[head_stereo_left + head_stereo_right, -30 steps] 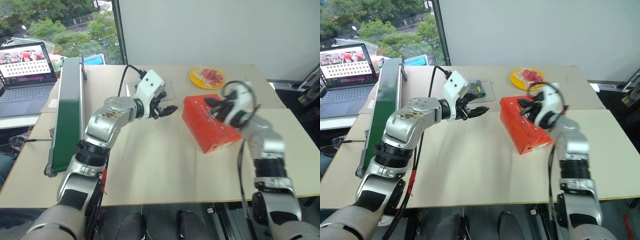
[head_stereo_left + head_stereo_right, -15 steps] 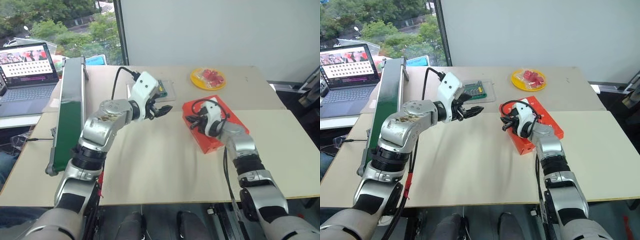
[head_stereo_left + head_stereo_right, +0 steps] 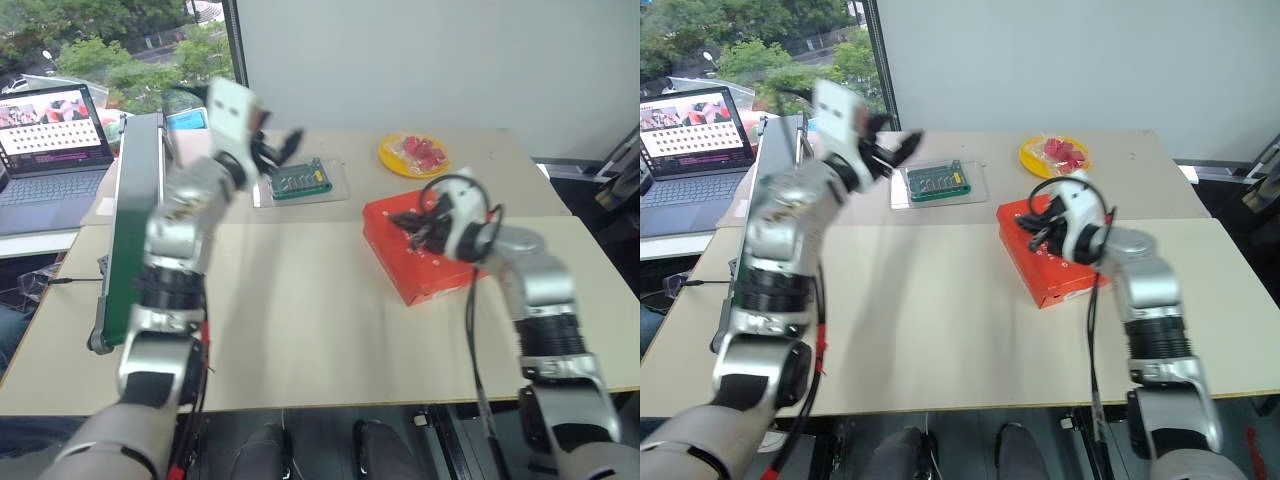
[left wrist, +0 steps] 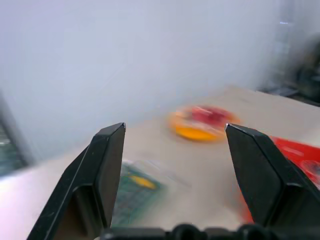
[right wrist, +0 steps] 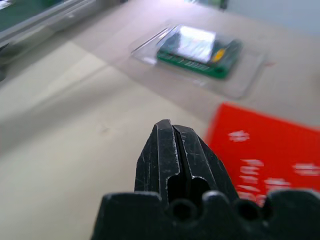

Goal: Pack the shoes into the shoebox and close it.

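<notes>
The orange-red shoebox [image 3: 400,262] lies on the table's right half with its lid down. The shoes are hidden. My right gripper [image 3: 400,219] is shut with nothing between its fingers and hovers just over the left part of the lid; the right wrist view looks past its closed tips [image 5: 168,126] to the red lid [image 5: 272,150]. My left gripper [image 3: 283,143] is open and empty, raised high over the table's far left, well away from the box. Between its spread fingers [image 4: 111,150] the left wrist view shows the wall and the table's far side.
A clear tray with a green board [image 3: 300,182] lies at the back centre. A yellow plate of red pieces [image 3: 415,155] sits at the back right. A long conveyor with a green belt [image 3: 138,220] stands along the table's left edge, with a laptop [image 3: 55,130] beyond it.
My left arm has swung up and to the left, away from the table's middle. My right gripper has shifted only a little and is still above the box.
</notes>
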You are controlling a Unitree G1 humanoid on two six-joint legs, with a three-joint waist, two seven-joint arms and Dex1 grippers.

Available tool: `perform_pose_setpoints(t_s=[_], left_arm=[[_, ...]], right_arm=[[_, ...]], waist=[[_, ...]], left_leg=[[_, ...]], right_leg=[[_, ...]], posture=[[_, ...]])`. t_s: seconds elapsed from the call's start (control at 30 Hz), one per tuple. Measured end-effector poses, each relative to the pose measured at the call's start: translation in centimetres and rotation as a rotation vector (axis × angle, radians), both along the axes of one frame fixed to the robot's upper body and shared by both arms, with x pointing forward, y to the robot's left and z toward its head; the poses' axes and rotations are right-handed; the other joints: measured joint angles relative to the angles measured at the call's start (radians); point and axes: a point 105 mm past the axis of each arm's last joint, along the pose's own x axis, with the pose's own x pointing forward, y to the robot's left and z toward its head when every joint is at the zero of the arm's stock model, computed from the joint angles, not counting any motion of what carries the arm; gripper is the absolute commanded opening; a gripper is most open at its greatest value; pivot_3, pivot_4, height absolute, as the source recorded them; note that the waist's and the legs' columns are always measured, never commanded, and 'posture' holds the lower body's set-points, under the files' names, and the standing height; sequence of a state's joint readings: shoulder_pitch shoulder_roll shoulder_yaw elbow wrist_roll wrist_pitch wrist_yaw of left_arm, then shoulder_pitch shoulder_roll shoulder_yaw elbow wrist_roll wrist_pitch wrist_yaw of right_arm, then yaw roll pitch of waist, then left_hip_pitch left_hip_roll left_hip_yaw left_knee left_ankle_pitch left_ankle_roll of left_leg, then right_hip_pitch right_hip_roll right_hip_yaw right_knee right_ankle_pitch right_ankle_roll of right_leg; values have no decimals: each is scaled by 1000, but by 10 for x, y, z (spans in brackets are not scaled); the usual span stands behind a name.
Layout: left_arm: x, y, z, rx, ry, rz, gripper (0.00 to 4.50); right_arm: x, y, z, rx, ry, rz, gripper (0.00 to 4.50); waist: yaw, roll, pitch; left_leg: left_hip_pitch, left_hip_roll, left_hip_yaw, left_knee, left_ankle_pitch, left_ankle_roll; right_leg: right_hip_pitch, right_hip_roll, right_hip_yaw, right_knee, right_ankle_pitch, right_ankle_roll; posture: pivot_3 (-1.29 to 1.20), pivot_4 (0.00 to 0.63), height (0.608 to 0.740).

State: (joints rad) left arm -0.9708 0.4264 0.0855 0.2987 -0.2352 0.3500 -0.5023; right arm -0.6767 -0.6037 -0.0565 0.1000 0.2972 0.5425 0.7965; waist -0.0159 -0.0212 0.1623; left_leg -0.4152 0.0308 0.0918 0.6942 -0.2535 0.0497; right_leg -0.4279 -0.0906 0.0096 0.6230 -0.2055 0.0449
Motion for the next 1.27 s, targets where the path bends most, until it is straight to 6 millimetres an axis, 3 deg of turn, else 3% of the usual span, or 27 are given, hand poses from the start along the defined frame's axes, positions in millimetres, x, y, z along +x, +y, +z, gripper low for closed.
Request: perform_pose_setpoints(t_s=[0.07, 0.23, 0.33, 0.37, 0.47, 0.53, 0.63, 0.8, 0.97, 1.1, 1.27], left_arm=[[-4, 12, -9, 49, 2, -29, 3392], [-21, 26, -82, 103, 187, -161, 3392], [-40, 40, -117, 91, 283, -178, 3392], [-46, 44, -127, 93, 308, -172, 3392], [-58, 45, -148, 93, 350, -148, 3392], [-64, 35, -154, 75, 344, -148, 3392], [-71, 14, -158, 57, 317, -172, 3392], [-82, -4, -188, 39, 373, -161, 3392], [-90, -5, -203, 14, 389, -109, 3392], [-100, 2, -233, 4, 432, -38, 3392], [-109, 3, -256, -1, 458, 9, 3392]], right_arm=[[-7, -16, 8, -39, -27, -26, 1502], [-24, -32, -10, -37, 41, -34, 3245], [-32, -67, -11, 21, 19, -170, 4308], [-35, -81, -14, 41, 11, -229, 4475], [-47, -108, -29, 142, -5, -367, 4475], [-55, -119, -44, 201, -5, -440, 4475], [-67, -127, -69, 230, 3, -515, 4475], [-77, -139, -99, 229, 4, -629, 4475], [-81, -137, -123, 242, 22, -683, 4475], [-83, -120, -150, 244, 86, -676, 4475], [-80, -108, -157, 239, 76, -660, 4475]], waist=[[3, 0, 0], [4, 0, 0], [10, 0, 0], [13, -1, 0], [20, -1, 0], [23, -1, 0], [25, 0, 0], [12, 0, 0], [3, 1, -1], [0, 1, -1], [4, 1, -1]], left_leg=[[0, 1, 1, 0, 0, 0], [-1, 1, 3, 1, 0, 0], [-1, 2, 2, 1, -1, 1], [-1, 1, 2, 1, -1, 1], [0, 2, 2, 1, -1, 1], [1, 2, 2, 1, -1, 1], [2, 1, 2, 1, -1, 1], [4, 1, 3, 0, -1, 2], [7, 1, 3, 0, -1, 2], [8, 2, 3, -1, -1, 2], [9, 2, 3, -1, -1, 2]], right_leg=[[2, 0, -1, -1, 0, 0], [1, -1, 0, -3, 0, 0], [2, -1, -1, -3, 0, 0], [2, -1, -1, -3, 0, 0], [3, -1, -1, -9, 0, 0], [3, -1, 0, -8, 0, 0], [4, -1, 0, -8, 0, 0], [5, -1, 2, -7, 0, 0], [6, 0, 3, -6, 0, -1], [6, -1, 4, -6, -1, -1], [6, -1, 4, -5, -1, -1]], posture=[[0, 150, 740], [0, 150, 740], [0, 150, 740], [0, 150, 740], [0, 150, 740], [0, 150, 740], [0, 150, 740], [0, 150, 740], [0, 150, 740], [0, 150, 740], [0, 150, 740]])
